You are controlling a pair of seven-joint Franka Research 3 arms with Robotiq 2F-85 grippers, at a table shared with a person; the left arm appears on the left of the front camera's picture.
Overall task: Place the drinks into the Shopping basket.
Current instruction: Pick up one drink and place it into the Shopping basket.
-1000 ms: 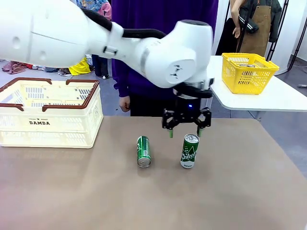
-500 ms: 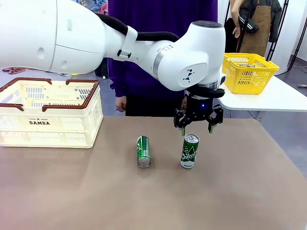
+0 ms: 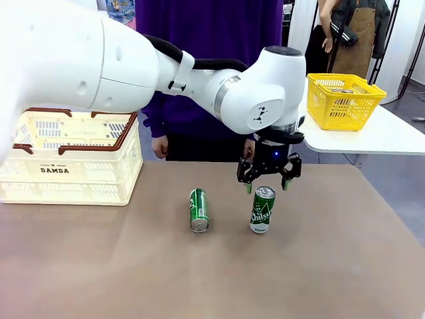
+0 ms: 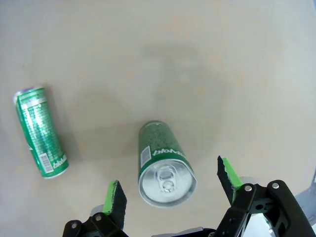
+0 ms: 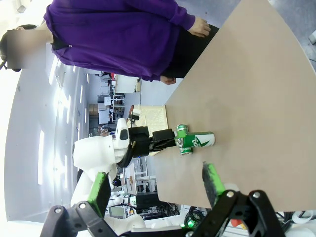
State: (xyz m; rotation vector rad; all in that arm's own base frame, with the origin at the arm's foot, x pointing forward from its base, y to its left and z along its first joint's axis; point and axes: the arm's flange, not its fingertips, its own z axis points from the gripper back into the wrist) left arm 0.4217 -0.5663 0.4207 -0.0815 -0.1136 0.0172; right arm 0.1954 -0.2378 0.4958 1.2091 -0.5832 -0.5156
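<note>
Two green drinks sit on the brown table: one upright (image 3: 263,209), one lying on its side (image 3: 198,210). My left gripper (image 3: 266,181) hangs open just above the upright can's silver top, a green pad on either side. In the left wrist view the upright can (image 4: 163,168) stands between the fingertips (image 4: 114,197), and the lying can (image 4: 39,132) is off to the left. The Shopping basket (image 3: 66,156), cream with a brown rim, stands at the table's far left. My right gripper (image 5: 155,185) is open and holds nothing, well away from the cans (image 5: 195,140).
A person in a purple top (image 3: 212,53) stands at the far edge, hands (image 3: 158,147) near the table. A yellow mesh basket (image 3: 344,100) rests on a white side table at the right. Bare tabletop (image 3: 212,279) lies in front of the cans.
My left gripper swung right, then came back a little and lower, and now sits over the upright can. Its jaws stayed open. Neither can moved.
</note>
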